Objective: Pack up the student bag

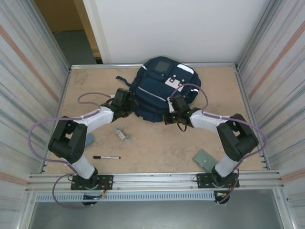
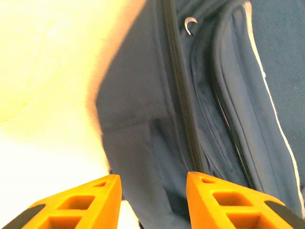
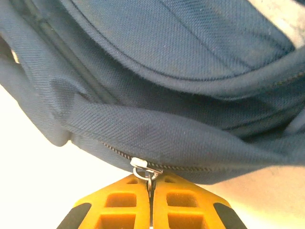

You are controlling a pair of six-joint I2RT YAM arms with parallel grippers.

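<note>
The student bag (image 1: pixel 159 88), navy blue with white stripes, lies at the back middle of the table. My left gripper (image 1: pixel 125 107) is at its near left edge. In the left wrist view that gripper (image 2: pixel 152 180) stands open, and the bag's blue fabric (image 2: pixel 143 143) and a dark zipper line (image 2: pixel 178 90) lie past the gap, not pinched. My right gripper (image 1: pixel 171 116) is at the bag's near right edge. In the right wrist view it (image 3: pixel 151 180) is shut on the metal zipper pull (image 3: pixel 142 165) of a zipper along the bag's lower seam (image 3: pixel 190 143).
On the table in front of the bag lie a black pen (image 1: pixel 106 157), a small clear object (image 1: pixel 122 134) and a grey-green card (image 1: pixel 206 160). A bluish flat piece (image 1: pixel 89 139) sits beside the left arm. Striped walls close in the table's left and right sides.
</note>
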